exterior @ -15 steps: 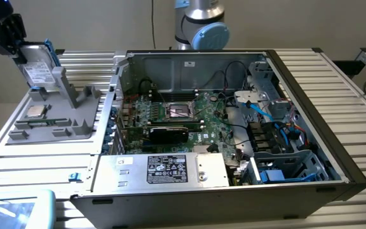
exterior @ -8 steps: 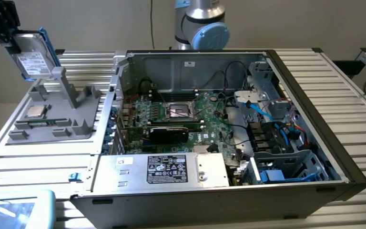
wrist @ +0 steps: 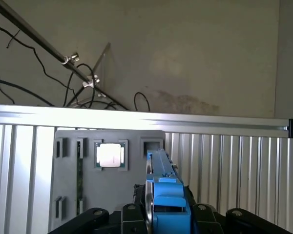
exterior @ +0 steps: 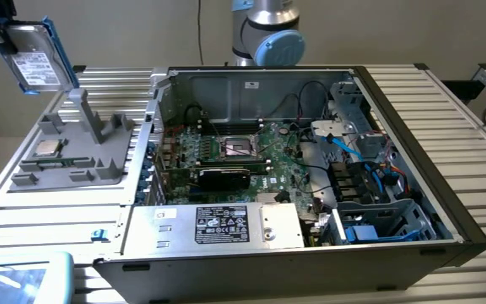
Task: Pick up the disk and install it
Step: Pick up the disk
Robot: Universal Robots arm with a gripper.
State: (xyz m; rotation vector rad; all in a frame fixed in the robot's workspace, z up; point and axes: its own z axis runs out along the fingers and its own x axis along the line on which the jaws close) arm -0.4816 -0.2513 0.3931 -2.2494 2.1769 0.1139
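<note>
Disk position: the disk (exterior: 36,60) hangs at 10 o'clock in the exterior view. It is above the grey fixture tray (exterior: 99,166) and apart from it, at 9 o'clock from the open computer case (exterior: 412,126).
Disk long axis: steeply tilted, running from 11 o'clock to 5 o'clock. The labelled face is turned toward the camera, and the blue carrier bracket frames its edges.
Gripper: the gripper (wrist: 166,214) has its fingers (wrist: 131,213) clenched on the disk's two flat faces. The disk shows edge-on in the wrist view.
Disk label: white, print too small to read.
Silver box (exterior: 167,228): lies at 6 o'clock inside the case. Its black label's print is illegible.
CPU chip (wrist: 110,155): seated in a tray pocket.
</note>
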